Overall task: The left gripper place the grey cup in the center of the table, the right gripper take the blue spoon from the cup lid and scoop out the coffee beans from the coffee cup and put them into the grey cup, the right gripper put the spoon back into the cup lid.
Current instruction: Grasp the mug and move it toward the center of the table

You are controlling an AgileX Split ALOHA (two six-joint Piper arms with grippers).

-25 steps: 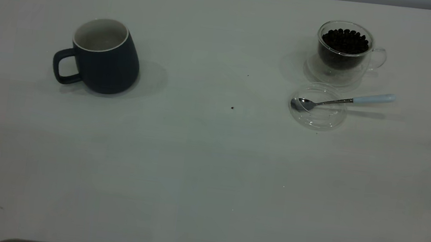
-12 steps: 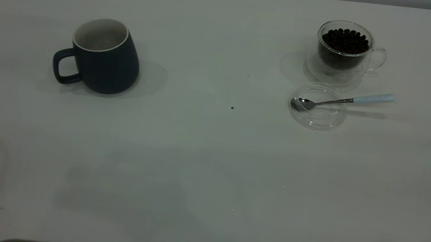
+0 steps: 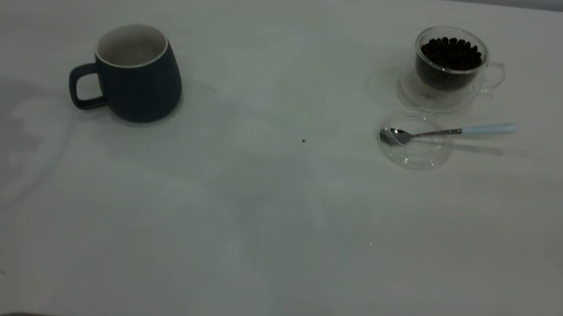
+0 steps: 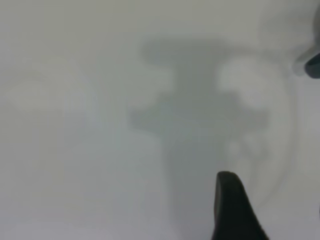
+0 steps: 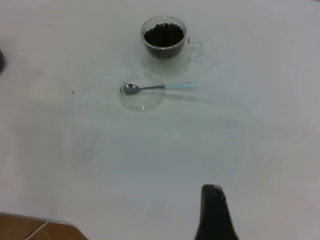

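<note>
Gripper (image 4: 235,210) state unclear, perhaps left of grey cup (image 3: 133,73); table (image 3: 272,232) centre open.

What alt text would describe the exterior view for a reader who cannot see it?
A dark blue-grey ceramic mug stands at left on a white table. At right, a clear glass cup holds dark coffee beans; before it, a blue-handled metal spoon rests in a clear glass lid. No gripper shows.
</note>
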